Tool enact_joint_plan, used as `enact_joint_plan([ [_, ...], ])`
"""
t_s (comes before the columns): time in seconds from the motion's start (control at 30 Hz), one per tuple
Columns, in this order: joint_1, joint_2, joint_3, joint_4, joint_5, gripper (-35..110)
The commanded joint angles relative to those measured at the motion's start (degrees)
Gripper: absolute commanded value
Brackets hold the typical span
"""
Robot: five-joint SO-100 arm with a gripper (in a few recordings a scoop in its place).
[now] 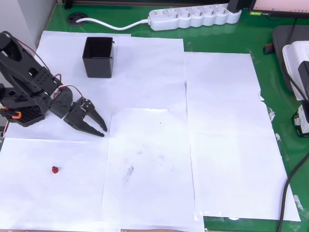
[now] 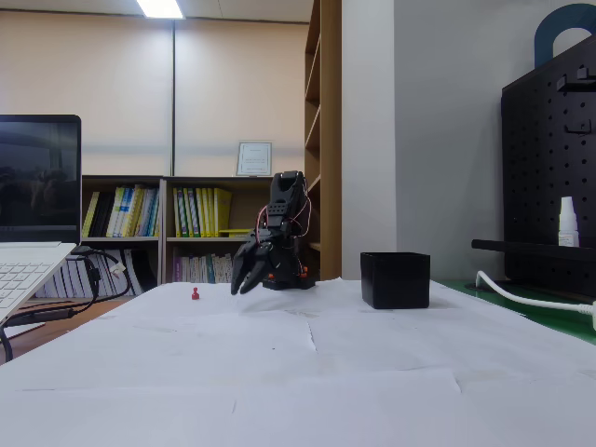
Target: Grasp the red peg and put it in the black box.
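Red peg (image 1: 55, 169) lying alone on white paper (image 1: 149, 159) near the left edge of the tabletop (image 1: 222, 43) in the overhead view, toward the near left corner, well apart from everything else; seen again in the fixed view (image 2: 196, 293) as a tiny upright stub just left of the arm. Black box (image 1: 99, 57) standing upright near the far left corner of the paper, mouth open upward, nothing visible inside; in the fixed view (image 2: 396, 279) well to the right of the arm. Gripper (image 1: 96, 124) poised between peg and box, pointing out toward the middle of the tabletop, jaws parted only a little, with a narrow gap at the tips and nothing held; in the fixed view (image 2: 246, 279) hanging tips-down, just above the paper. Judging by size, a very light, rigid bit of plastic (far smaller than the jaws), so no force needed, but plenty of precision: likely to skitter or roll on the smooth paper if nudged from one side, and apt to pop out if pinched off-centre. Best taken from straight above, tips straddling the body low down, close to the paper, closing gently and evenly on both sides. Too small here to tell whether a wider head or base exists, so no saying which end offers the better flat. Box walls look thin and light, probably easy to knock over with a careless approach.
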Motion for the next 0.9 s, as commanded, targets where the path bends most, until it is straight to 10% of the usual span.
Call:
enact_joint_plan([
  [0.0, 0.8, 10.2, 0.7, -14.2, -0.7, 0],
  [0.37, 5.8, 30.2, 0.8, -53.1, -0.8, 0],
  [0.87, 20.4, 33.1, 1.5, -58.4, -5.0, 0],
])
